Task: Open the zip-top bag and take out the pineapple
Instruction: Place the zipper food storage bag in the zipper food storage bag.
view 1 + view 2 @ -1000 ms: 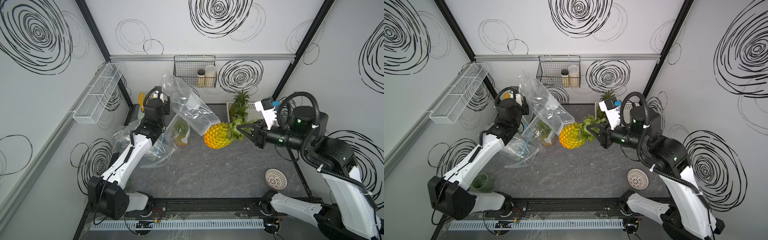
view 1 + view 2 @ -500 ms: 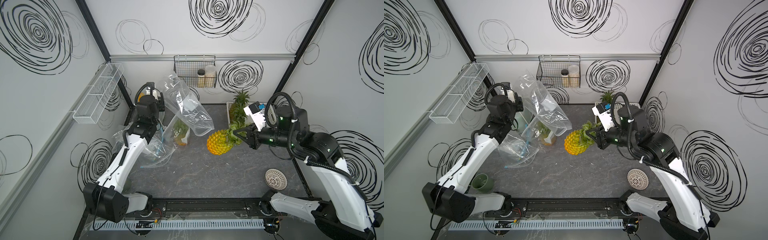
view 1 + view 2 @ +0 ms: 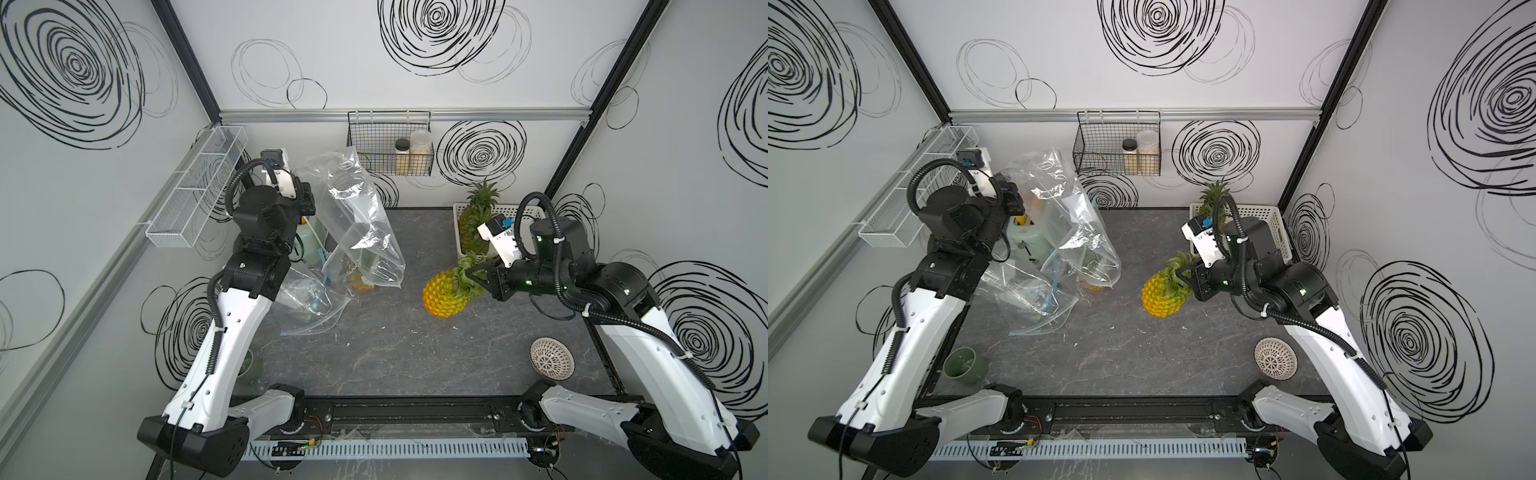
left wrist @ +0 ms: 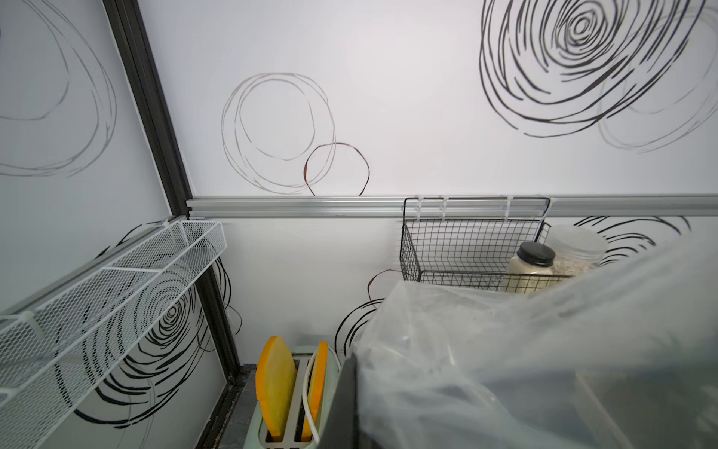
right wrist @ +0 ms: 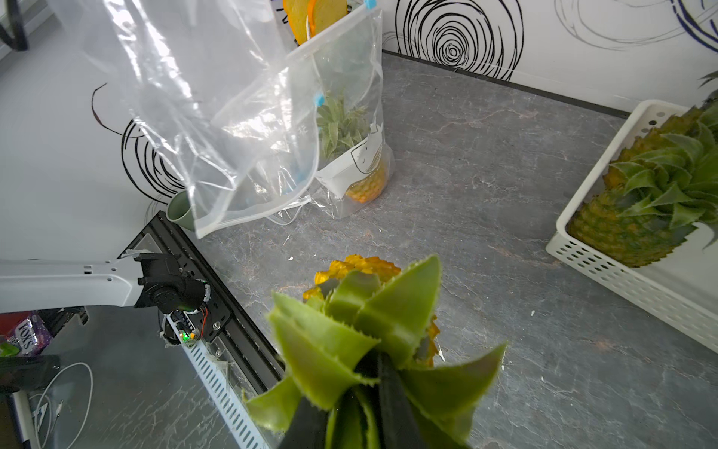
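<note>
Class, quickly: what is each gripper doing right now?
Left gripper: shut on the lifted zip-top bag.
Right gripper: shut on the pineapple, by its crown.

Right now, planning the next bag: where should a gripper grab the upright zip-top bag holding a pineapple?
Probably the zip strip atop the upright bag, from above: it stands flat and clear above the bagged pineapple, which bulges the bag lower down.

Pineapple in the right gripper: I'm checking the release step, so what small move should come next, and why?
Probably lower the pineapple onto the table beneath it. The right gripper is shut on its leaves, the fruit hangs tilted, clear of the bag, and it is still well above the table.
</note>
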You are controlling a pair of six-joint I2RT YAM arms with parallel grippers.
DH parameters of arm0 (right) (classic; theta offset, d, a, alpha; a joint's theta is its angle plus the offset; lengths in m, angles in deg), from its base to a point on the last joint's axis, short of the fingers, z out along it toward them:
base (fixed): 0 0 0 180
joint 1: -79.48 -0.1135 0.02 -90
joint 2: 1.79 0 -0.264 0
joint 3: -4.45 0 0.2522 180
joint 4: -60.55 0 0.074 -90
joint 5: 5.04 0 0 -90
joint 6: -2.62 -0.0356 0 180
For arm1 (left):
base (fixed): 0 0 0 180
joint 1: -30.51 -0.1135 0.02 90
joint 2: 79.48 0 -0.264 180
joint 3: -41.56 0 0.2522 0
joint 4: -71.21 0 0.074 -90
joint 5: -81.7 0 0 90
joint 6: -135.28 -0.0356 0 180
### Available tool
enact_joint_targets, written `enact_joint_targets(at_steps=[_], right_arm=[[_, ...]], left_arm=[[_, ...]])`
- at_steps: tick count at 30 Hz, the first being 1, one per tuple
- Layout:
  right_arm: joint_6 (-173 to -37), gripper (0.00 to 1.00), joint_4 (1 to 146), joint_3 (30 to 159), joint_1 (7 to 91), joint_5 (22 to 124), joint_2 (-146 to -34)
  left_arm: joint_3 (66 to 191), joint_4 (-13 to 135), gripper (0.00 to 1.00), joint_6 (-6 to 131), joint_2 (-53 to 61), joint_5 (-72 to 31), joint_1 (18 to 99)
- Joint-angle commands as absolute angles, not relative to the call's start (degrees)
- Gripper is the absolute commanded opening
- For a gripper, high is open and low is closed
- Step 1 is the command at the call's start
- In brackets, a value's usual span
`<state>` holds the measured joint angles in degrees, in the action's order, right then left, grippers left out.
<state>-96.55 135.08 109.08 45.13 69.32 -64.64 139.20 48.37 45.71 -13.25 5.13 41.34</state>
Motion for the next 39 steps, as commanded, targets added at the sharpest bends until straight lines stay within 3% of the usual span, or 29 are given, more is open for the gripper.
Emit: enact_joint_targets(at_steps=[1,7,17,36,37,39], right_arm=[[-94.95,0.0,129.27,109.43,46.2,67.63,-63.93],[-94.23,0.0,127.67,108.5,47.83,65.71,-64.07],[-93.24,0.0,126.25,107.87,49.98,62.87,-64.64],[-93.09,0.0,123.31,105.43,52.84,59.89,-65.91],[-93.03,0.0,123.2,105.44,52.93,59.87,-66.1],[-93.1,0.0,122.71,105.14,53.27,59.75,-66.39]], left_arm=[[143.76,45.34,0.0,46.26,-15.79,4.44,40.53],[154.06,34.63,0.0,44.78,-15.28,12.69,35.39],[152.61,35.83,0.0,44.58,-10.67,12.34,22.64],[131.0,48.41,0.0,49.32,-1.51,22.17,21.7],[131.22,48.32,0.01,49.49,-0.59,22.41,21.72],[131.27,48.31,0.17,49.68,0.88,23.26,22.02]])
